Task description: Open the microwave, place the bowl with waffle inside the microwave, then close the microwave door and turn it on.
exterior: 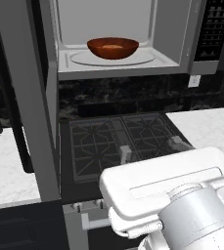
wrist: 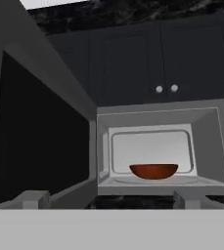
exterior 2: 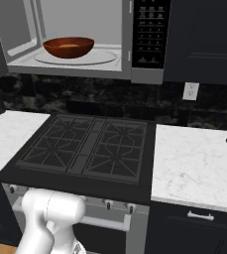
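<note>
Gripper (wrist: 109,199) empty, fingertips spread apart, backed off and facing the open microwave (wrist: 162,146). Bowl (exterior: 113,48) already set on the round turntable inside, waffle (exterior: 112,47) a pale patch at its bottom. Door (exterior: 23,97) swung wide to the left. Left to do, by the look of it: shutting the door, then pressing the black button panel (exterior 2: 150,33). Bowl shallow, glossy, reddish-brown, upright.

one microwave (exterior 2: 149,74), one open microwave door (exterior: 20,97), one bowl (exterior: 113,48), one waffle (exterior: 112,47), one gas stove (exterior 2: 85,149), one wall outlet (exterior 2: 190,91), two round cabinet knobs (wrist: 159,89)
</note>
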Controlling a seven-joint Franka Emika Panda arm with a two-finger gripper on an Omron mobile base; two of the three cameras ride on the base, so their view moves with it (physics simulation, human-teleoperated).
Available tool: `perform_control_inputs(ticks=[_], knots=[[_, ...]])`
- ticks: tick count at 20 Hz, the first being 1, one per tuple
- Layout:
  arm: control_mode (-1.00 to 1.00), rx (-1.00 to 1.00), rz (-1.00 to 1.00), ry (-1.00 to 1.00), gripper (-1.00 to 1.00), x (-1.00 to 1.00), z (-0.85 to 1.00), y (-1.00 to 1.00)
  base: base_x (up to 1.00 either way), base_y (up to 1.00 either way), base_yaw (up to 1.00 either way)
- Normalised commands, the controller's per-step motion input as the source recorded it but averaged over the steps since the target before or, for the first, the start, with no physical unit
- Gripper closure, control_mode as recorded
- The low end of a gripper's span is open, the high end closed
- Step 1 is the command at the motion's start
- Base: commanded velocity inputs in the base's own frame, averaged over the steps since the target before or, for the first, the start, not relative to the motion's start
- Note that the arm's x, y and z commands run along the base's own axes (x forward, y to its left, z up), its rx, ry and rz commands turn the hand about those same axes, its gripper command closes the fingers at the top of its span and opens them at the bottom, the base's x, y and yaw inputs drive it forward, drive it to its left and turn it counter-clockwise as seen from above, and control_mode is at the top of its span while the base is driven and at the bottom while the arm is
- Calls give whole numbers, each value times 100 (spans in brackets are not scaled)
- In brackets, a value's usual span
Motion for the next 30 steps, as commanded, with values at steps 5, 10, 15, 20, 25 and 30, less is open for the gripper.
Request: perform_control_inputs(ticks=[5, 10, 15, 20, 25, 30], knots=[[-100, 0, 1, -22, -100, -68, -2, 42, 0, 0, 0], [-100, -1, 0, -20, -100, -59, 0, 62, 0, 0, 0], [-100, -17, -1, -14, -100, -57, 1, 94, 0, 0, 0], [-100, -28, -14, -4, -100, -27, 3, 100, 0, 0, 0], [-100, -27, -28, 0, -100, 22, 0, 90, 0, 0, 0], [-100, -19, -38, 1, -100, 36, 0, 59, 0, 0, 0]])
